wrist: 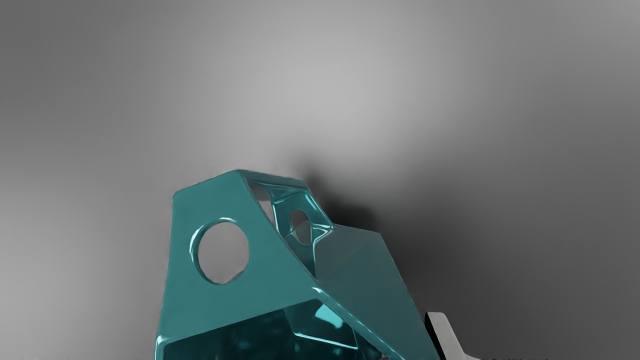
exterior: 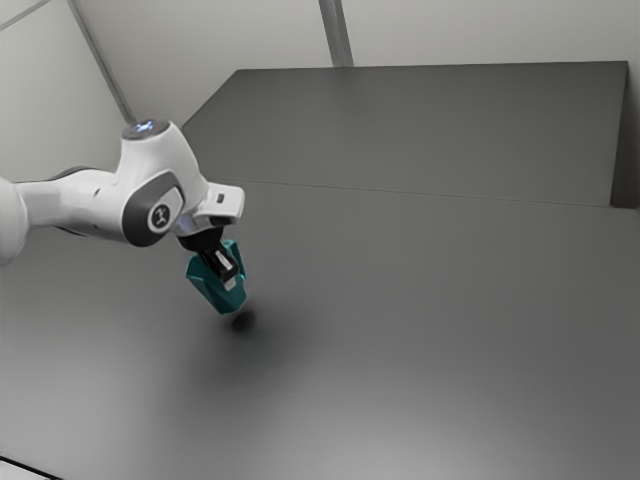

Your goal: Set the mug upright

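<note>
In the exterior view my gripper [exterior: 226,270] is shut on the teal angular mug [exterior: 207,287], holding it tilted above the table, with a dark shadow just below. From the wrist view, the mug [wrist: 270,280] has flat faceted walls, a round hole through one face and a dark hollow facing the hand. One fingertip of the gripper [wrist: 412,352] lies against the mug's outer wall; the other is hidden by the mug.
The dark grey table [exterior: 430,330] extends beneath the arm and toward the exterior view's right. A raised grey panel [exterior: 420,130] stands behind it, with pale walls beyond.
</note>
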### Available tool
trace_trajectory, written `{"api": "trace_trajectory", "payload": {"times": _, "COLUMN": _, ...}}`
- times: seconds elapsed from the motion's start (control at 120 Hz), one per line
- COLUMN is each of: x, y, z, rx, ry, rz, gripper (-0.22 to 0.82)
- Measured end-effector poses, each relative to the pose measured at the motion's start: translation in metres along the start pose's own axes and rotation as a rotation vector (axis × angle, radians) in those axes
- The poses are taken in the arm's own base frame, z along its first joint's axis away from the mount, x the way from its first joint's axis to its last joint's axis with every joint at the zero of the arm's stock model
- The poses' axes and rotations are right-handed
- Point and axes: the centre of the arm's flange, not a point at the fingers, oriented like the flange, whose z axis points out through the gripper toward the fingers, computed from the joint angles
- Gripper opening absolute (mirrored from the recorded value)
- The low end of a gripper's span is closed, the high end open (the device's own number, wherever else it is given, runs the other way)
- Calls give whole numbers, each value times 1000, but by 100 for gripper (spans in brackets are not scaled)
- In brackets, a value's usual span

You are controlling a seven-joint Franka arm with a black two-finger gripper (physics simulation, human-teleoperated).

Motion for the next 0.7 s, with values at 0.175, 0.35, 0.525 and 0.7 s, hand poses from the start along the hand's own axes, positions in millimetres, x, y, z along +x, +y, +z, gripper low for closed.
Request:
{"api": "trace_trajectory", "payload": {"times": 0.175, "x": -1, "y": 9, "z": 11, "rx": 7, "ry": -29, "rz": -61, "gripper": -18}}
{"api": "trace_trajectory", "payload": {"times": 0.35, "x": -1, "y": 15, "z": 25, "rx": 8, "ry": -51, "rz": -117, "gripper": -18}}
{"api": "trace_trajectory", "payload": {"times": 0.525, "x": 1, "y": 16, "z": 36, "rx": 9, "ry": -65, "rz": -165, "gripper": -18}}
{"api": "trace_trajectory", "payload": {"times": 0.7, "x": 1, "y": 16, "z": 44, "rx": 9, "ry": -73, "rz": -207, "gripper": -18}}
